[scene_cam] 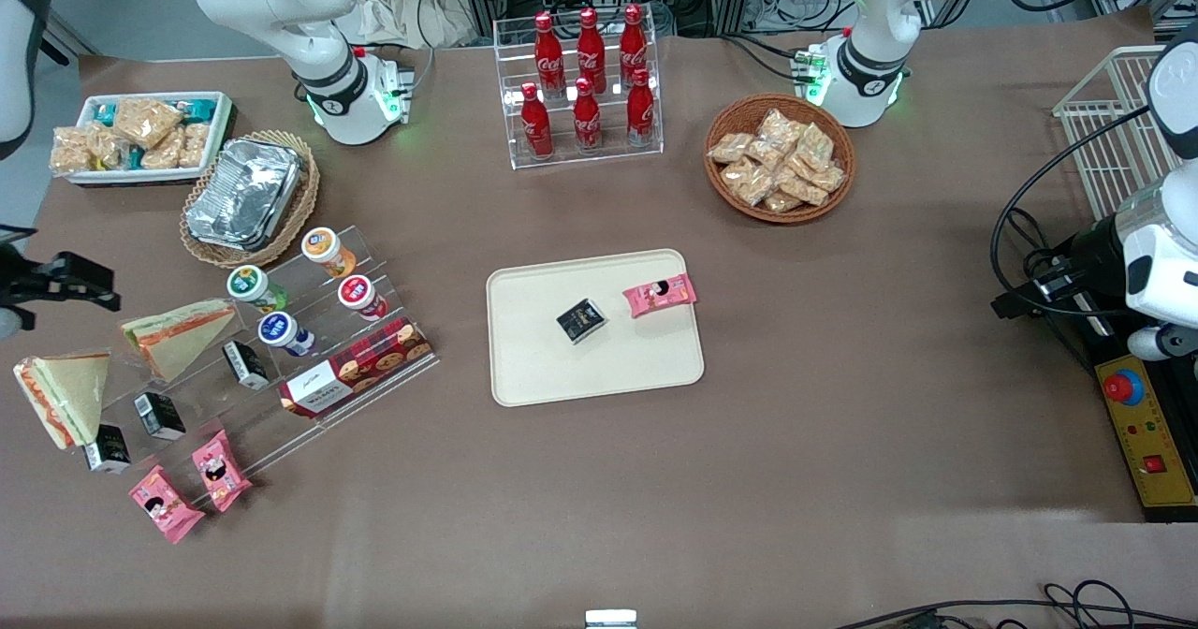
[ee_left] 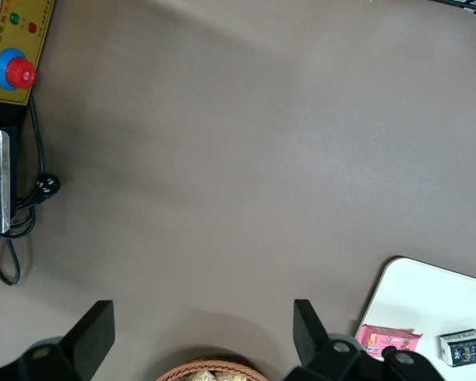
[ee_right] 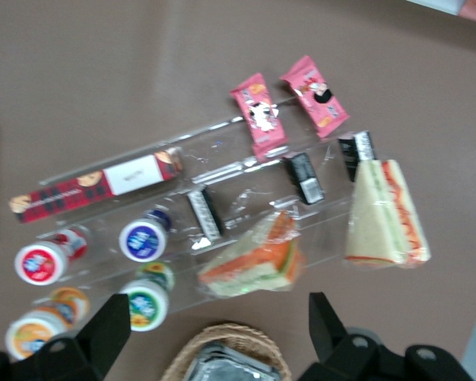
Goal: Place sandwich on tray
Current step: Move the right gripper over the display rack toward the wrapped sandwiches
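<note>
The sandwich [scene_cam: 64,395], a clear-wrapped wedge with a broad pale cream face and a red-orange and white edge, lies at the working arm's end of the table, beside the clear stepped rack. It also shows in the right wrist view [ee_right: 385,214]. The cream tray [scene_cam: 524,367] lies mid-table with a black pack [scene_cam: 581,319] and a pink pack [scene_cam: 660,294] on it; its corner shows in the left wrist view [ee_left: 428,302]. My gripper [scene_cam: 89,285] hovers open and empty above the table, farther from the front camera than the sandwich; in the right wrist view [ee_right: 216,313] its fingers stand wide apart.
A narrower wedge with an orange stripe [scene_cam: 178,329] lies on the rack [scene_cam: 309,367] with cups, black packs and a cookie box. Pink packs [scene_cam: 192,484] lie nearer the camera. A wicker basket of foil containers [scene_cam: 245,194], a white snack bin [scene_cam: 140,135], a cola rack [scene_cam: 585,86] and a snack basket [scene_cam: 780,158] stand farther back.
</note>
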Available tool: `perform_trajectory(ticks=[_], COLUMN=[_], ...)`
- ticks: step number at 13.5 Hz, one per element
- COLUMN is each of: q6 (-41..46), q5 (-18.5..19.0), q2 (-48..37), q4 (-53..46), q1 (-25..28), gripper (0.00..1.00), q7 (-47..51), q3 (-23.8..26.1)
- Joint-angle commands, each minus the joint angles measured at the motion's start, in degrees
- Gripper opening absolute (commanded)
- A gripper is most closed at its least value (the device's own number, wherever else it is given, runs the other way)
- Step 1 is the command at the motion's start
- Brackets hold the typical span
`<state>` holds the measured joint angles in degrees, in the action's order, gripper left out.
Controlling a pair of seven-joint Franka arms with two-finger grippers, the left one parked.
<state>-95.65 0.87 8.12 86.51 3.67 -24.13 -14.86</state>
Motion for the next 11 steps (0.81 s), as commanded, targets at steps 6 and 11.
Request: perform_trajectory(ticks=[6,11], q6=[-6.9,-10.2], q5=[-7.8,-8.5], q2=[7.3,10.8], q4=[-2.4,-2.3], q1=[-7.4,-11.1], gripper=[1.0,1.0], q7=[-20.0,-25.5], q3=[-5.4,-5.4])
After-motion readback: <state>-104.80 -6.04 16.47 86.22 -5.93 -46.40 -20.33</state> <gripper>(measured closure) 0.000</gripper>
